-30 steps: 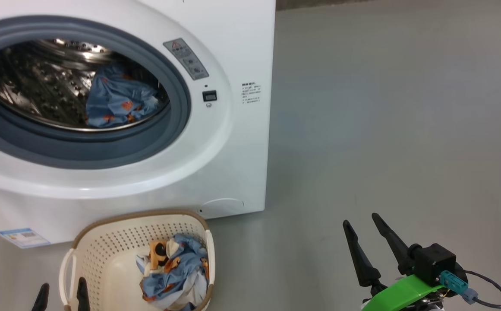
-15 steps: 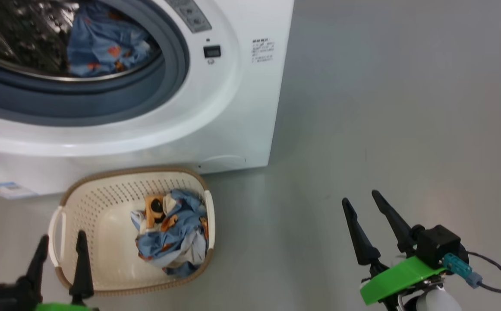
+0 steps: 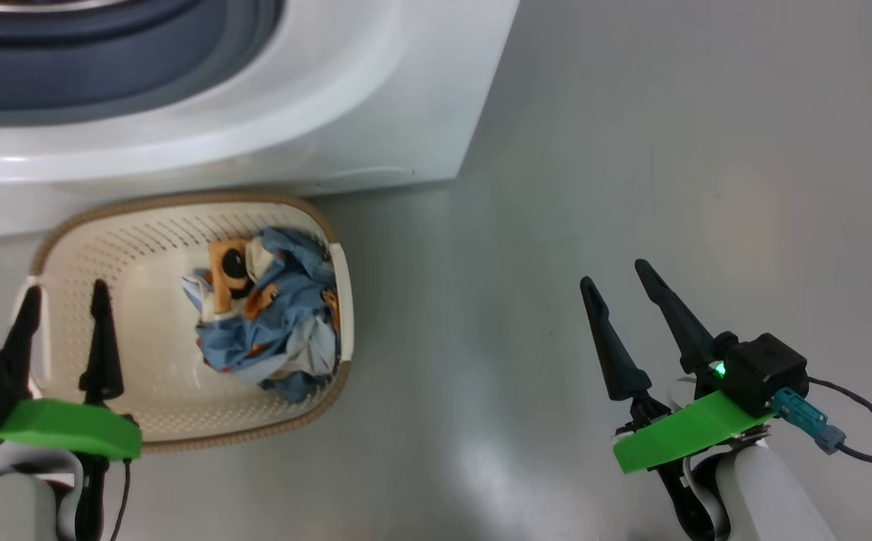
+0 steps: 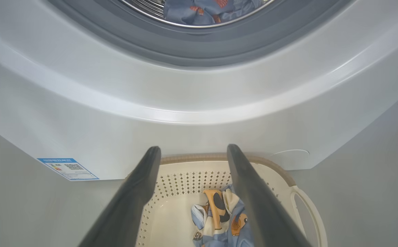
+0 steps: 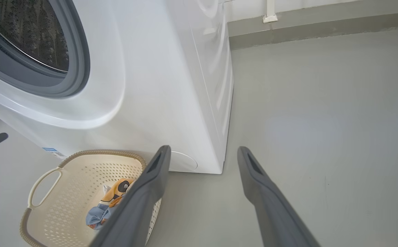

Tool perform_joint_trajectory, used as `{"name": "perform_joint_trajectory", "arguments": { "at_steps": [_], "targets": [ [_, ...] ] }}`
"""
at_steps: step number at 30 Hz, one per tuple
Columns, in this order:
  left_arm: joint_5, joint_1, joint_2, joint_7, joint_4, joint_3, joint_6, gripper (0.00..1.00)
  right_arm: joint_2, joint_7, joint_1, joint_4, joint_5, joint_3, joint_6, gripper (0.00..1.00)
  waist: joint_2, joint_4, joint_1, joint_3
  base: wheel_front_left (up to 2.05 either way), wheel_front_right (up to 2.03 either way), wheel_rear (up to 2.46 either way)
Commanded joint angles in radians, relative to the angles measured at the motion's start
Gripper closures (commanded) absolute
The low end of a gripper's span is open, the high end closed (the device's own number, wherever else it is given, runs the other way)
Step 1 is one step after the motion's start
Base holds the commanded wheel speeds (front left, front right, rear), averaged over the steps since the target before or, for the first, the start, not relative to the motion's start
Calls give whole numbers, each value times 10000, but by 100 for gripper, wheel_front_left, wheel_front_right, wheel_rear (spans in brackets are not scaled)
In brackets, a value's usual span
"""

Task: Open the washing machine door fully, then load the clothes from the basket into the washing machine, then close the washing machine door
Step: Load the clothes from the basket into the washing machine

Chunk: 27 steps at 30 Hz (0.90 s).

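The basket (image 3: 180, 200) stands on the floor (image 3: 631, 150) just below the opening of the washer (image 3: 375, 113), which should keep lifts short. Clothes (image 3: 270, 323) bunch at its right end. The left tool (image 3: 64, 291) hangs released over its left end, seemingly poised to reach in; the right tool (image 3: 613, 273), released too, idles aside.

Your left tool (image 3: 64, 289) sits at the lower left of the head view. Both dark fingers (image 3: 101, 338) point up, spread wide and empty. Below them you see its green wrist plate (image 3: 60, 430) and the pale left forearm (image 3: 7, 507). Your right tool (image 3: 614, 273) is at the lower right, well apart from the left. Its fingers lean slightly left, and its jaws are equally wide and grip nothing. Its green plate (image 3: 676, 434) tilts up to the right. A black block (image 3: 762, 372) with a lit green lamp sits on the plate, and a teal plug (image 3: 800, 417) juts out beside it. The pale right forearm (image 3: 777, 488) is below.
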Motion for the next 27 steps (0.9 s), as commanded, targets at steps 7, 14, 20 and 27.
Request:
{"name": "perform_joint_trajectory", "arguments": {
  "at_steps": [7,14,20,27],
  "targets": [
    [-684,-1123,1295,-65,1549,-815,-23,0,20,-48,-233,-465,229,495,17,0,-1,-902,0,1966,0,0,0],
    [-1107,-1978,2105,-65,2795,-1696,-24,0,20,-48,-292,-763,415,704,17,0,-1,-1343,0,2684,0,0,0],
    [-1799,-2548,2617,-21,4107,-2465,-24,0,20,-48,-318,-1041,606,900,17,0,-1,-1668,0,3249,0,0,0],
    [-2609,-3265,3331,160,5059,-3693,-24,0,20,-48,-226,-1136,906,1100,17,0,-1,-1988,0,3719,0,0,0]
  ]
}}
